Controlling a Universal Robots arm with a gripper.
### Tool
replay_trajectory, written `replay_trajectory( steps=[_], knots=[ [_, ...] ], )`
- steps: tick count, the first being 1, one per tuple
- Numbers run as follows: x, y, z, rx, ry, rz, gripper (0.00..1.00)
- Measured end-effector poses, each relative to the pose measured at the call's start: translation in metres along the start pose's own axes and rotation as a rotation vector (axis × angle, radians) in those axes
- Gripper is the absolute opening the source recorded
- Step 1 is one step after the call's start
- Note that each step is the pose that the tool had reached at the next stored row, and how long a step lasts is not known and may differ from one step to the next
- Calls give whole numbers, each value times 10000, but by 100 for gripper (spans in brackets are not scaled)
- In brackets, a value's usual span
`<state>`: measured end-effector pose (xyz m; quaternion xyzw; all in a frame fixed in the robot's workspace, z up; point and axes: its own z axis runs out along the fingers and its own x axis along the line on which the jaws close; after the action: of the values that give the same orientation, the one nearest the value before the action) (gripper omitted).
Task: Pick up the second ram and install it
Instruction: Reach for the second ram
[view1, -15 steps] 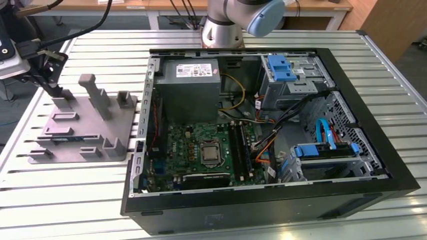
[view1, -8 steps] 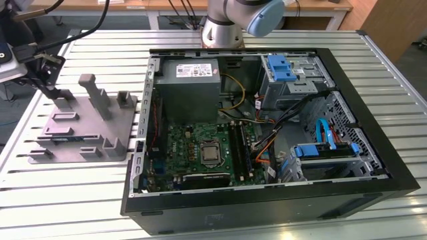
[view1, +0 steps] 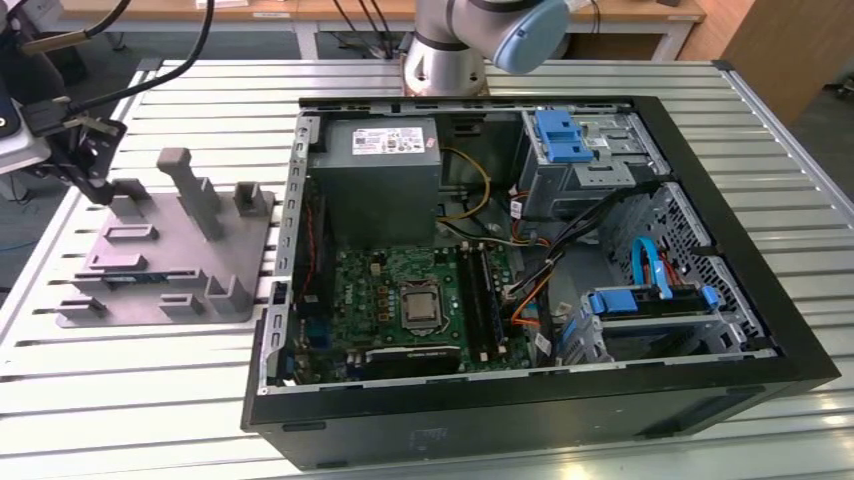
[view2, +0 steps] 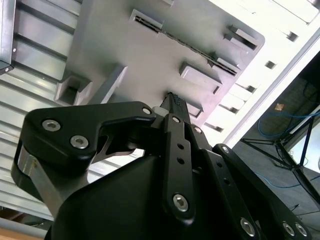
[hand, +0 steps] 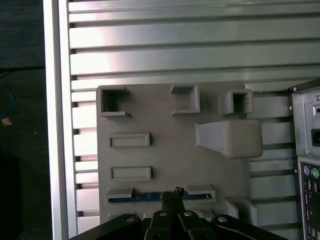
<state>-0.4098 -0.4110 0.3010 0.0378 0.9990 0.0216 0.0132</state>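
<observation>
The second ram (hand: 145, 199) is a thin blue stick lying on edge in a slot of the grey pegged tray (hand: 165, 150). In the exterior view the ram (view1: 134, 278) sits near the tray's front edge. In the second wrist view its thin edge (view2: 185, 42) runs between two holders. My gripper (view1: 83, 165) hangs above the tray (view1: 160, 215) at the exterior view's left. Its black fingertips (hand: 173, 193) are together with nothing between them, and in the first wrist view they sit over the middle of the ram. The gripper (view2: 172, 97) is clear of the tray surface.
An open computer case (view1: 747, 330) lies at the exterior view's right, with a green motherboard (view1: 400, 300), a power supply (view1: 380, 170), cables and blue drive brackets inside. Tall pegs (view1: 194, 195) rise from the tray. The slatted metal table (view1: 134, 390) ends close to the tray's left.
</observation>
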Motion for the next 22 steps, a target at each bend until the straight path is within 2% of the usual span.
replay_trajectory(
  steps=[7,12,16,22],
  knots=[
    [68,-43,121,0,2,0,10],
    [65,-122,209,1,15,1,10],
    [61,-147,273,1,17,1,10],
    [60,-153,298,2,18,1,10]
  ],
)
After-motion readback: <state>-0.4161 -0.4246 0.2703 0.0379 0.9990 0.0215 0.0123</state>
